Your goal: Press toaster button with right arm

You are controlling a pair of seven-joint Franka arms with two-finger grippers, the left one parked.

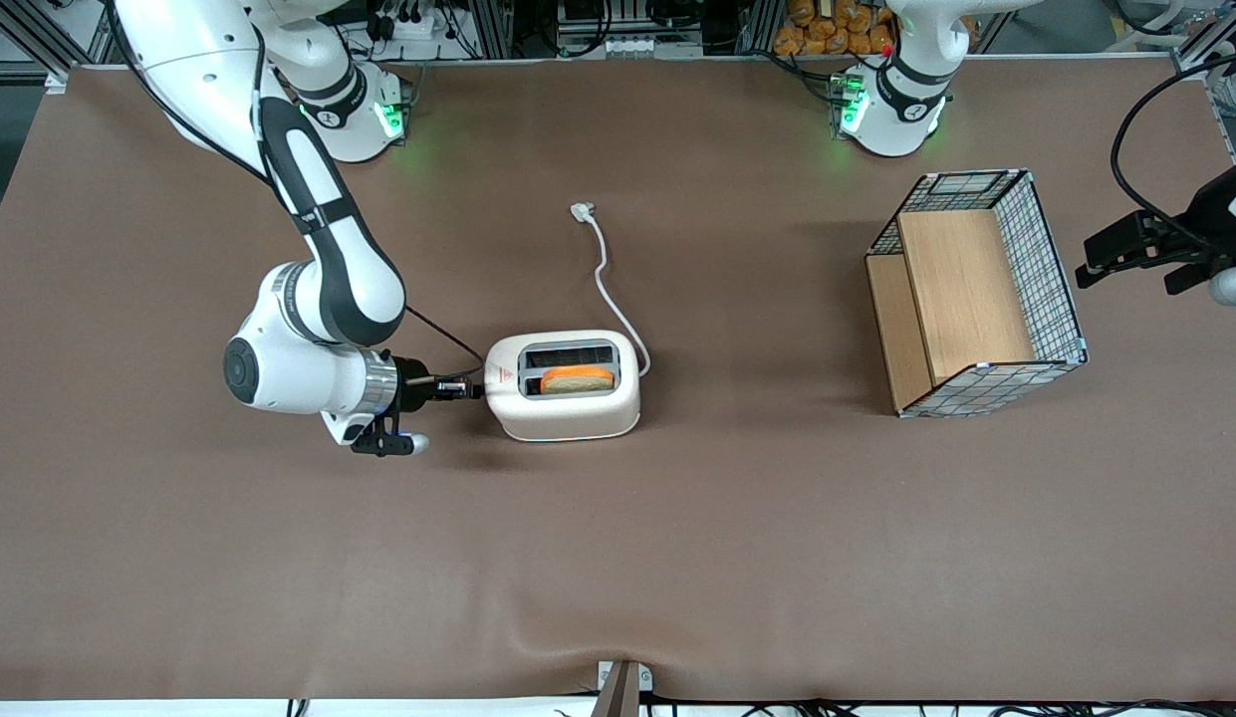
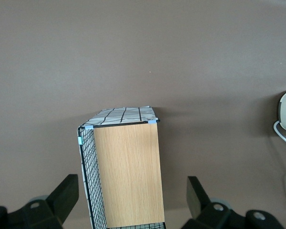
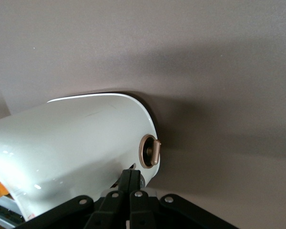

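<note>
The black two-finger gripper of the large white right arm has its fingers pressed together, tips at the narrow end of the small white rounded toaster. There the round knob-like toaster button juts out just beside the tips. An orange-crusted bread slice sits in the slot nearer the front camera. A wire-mesh basket with wooden panels lies toward the parked arm's end of the brown table.

right arm: bent low, wrist tilted steeply down | hand: fingers pressed together
</note>
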